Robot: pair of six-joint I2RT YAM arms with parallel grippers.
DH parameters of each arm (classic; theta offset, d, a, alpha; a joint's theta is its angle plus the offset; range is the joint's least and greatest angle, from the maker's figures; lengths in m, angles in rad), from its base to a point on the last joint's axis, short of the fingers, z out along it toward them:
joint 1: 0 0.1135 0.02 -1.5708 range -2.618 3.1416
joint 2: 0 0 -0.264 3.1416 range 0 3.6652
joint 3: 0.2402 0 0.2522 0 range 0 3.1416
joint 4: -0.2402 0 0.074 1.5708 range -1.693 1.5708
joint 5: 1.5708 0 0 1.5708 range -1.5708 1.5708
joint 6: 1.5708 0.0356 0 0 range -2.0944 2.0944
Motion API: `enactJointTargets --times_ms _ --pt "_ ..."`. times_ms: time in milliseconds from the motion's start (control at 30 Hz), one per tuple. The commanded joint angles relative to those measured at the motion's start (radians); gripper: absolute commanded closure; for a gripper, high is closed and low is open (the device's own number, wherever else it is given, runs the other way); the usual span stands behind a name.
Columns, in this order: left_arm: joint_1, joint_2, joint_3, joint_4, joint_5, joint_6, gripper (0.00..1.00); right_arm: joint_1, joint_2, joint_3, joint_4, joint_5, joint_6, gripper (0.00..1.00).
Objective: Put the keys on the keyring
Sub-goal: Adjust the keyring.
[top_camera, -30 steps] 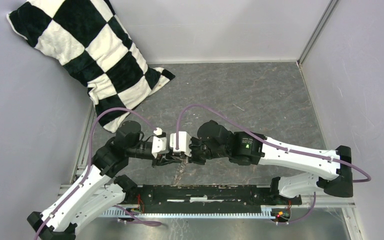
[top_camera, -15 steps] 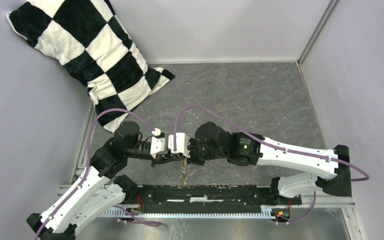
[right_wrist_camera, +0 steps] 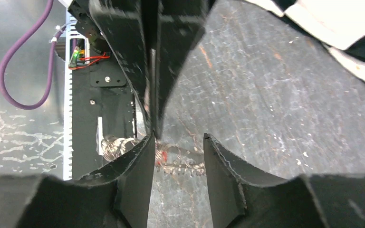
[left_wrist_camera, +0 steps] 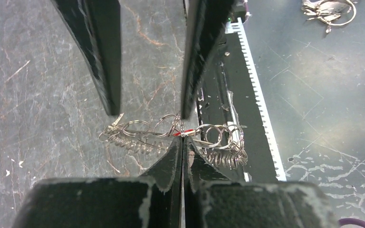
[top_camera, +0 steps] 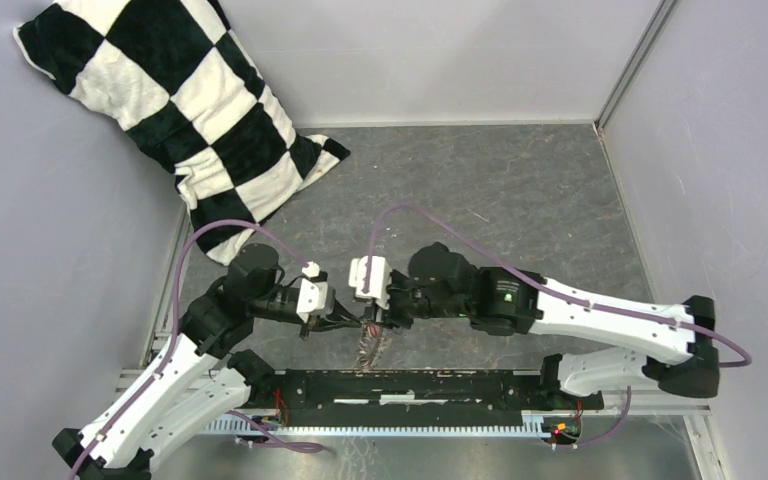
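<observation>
The keyring point(left_wrist_camera: 138, 135) is a chain of small silver rings with a red tag point(left_wrist_camera: 177, 134). It hangs from my left gripper, well above the dark tabletop, near the front rail. My left gripper point(left_wrist_camera: 181, 138) is shut and pinches the chain at the red tag. My right gripper point(right_wrist_camera: 178, 138) is open and faces the left one, its fingers either side of the chain point(right_wrist_camera: 183, 159) without closing on it. In the top view both grippers meet at mid-front, left point(top_camera: 345, 322) and right point(top_camera: 370, 318), with the chain point(top_camera: 368, 348) hanging below them. I cannot make out the tiny key.
A black-and-white checkered pillow point(top_camera: 175, 110) leans in the far left corner. The black toothed rail point(top_camera: 410, 390) runs along the near edge under the chain. A separate ring with small metal pieces point(left_wrist_camera: 330, 10) lies on the grey metal surface beyond the rail. Walls enclose the table.
The two grippers have drawn slightly apart; the right wrist shifted right and up. The chain now hangs lower toward the front rail.
</observation>
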Motion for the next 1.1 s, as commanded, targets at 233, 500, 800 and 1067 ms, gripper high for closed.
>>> enactJointTargets --times_ms 233,500,800,1067 --pt "-0.001 -0.002 0.104 0.129 0.220 -0.077 0.98 -0.032 -0.335 -0.332 0.278 -0.057 0.049 0.46" --pt "-0.001 0.046 0.176 0.130 0.273 -0.091 0.98 -0.033 -0.302 -0.321 0.341 -0.133 0.036 0.44" --pt "-0.002 0.045 0.183 0.101 0.307 -0.068 0.98 -0.041 -0.337 -0.349 0.416 -0.053 0.058 0.51" --pt "-0.001 0.034 0.178 0.096 0.317 -0.053 0.98 -0.048 -0.333 -0.366 0.464 -0.022 0.111 0.52"
